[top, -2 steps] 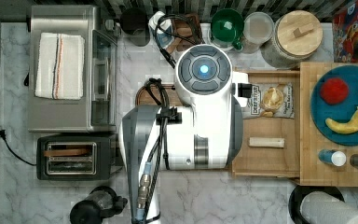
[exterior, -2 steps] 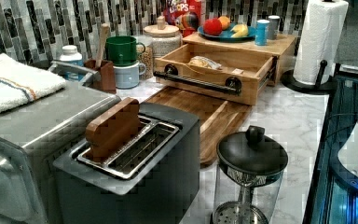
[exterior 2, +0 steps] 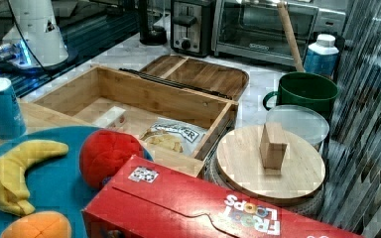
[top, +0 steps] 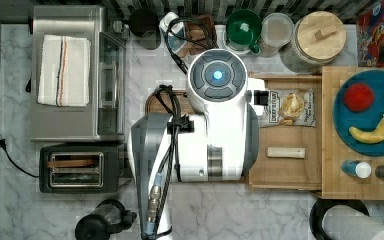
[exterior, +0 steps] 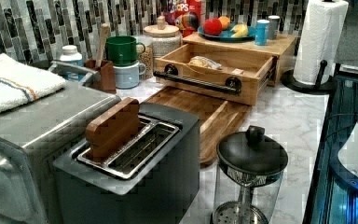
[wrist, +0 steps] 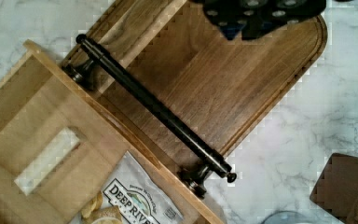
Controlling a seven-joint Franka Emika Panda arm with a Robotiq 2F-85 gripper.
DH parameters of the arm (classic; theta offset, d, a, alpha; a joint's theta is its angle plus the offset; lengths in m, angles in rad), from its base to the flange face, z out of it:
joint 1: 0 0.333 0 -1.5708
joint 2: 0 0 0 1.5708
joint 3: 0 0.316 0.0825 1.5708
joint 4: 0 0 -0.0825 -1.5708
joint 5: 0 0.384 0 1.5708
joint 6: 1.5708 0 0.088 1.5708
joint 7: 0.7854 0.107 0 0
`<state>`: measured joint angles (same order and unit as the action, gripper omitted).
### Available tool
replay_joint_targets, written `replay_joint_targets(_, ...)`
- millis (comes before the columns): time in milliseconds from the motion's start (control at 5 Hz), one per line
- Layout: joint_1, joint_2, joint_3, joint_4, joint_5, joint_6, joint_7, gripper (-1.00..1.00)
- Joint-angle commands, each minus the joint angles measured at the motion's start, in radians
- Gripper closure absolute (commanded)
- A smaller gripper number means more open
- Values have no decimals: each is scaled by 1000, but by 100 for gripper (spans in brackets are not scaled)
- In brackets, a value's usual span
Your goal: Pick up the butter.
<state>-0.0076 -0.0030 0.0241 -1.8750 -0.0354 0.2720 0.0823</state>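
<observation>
The butter (top: pixel 286 152) is a narrow pale cream stick lying on the floor of the open wooden drawer (top: pixel 285 172). It also appears in the right view as the butter (exterior 2: pixel 110 118) and in the wrist view as the butter (wrist: pixel 49 161). My white arm (top: pixel 215 115) hangs over the dark cutting board, to the top view's left of the drawer. A dark part of my gripper (wrist: pixel 261 14) sits over the cutting board (wrist: pixel 223 88), apart from the butter and beyond the drawer's black handle (wrist: pixel 154 107).
A clear chip bag (top: pixel 287 107) lies in the same drawer beside the butter. On the wooden top behind the drawer, a blue plate (top: pixel 352 120) holds a banana (top: pixel 372 132). A toaster (top: pixel 77 167), a toaster oven (top: pixel 75 75) and a paper towel roll (top: pixel 350 225) ring the marble counter.
</observation>
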Motion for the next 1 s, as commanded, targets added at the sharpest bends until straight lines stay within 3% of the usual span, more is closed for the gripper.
replay_joint_targets(200, -33, -11, -36, -19, 17, 21, -64, 100)
replay_joint_targets(400, -62, -44, -75, -127, 94, 105, -121, 100)
replay_joint_targets(600, -95, -37, -89, -116, 73, 100, -134, 100)
replay_joint_targets(1000, -135, -61, -166, -216, 71, 208, -131, 100)
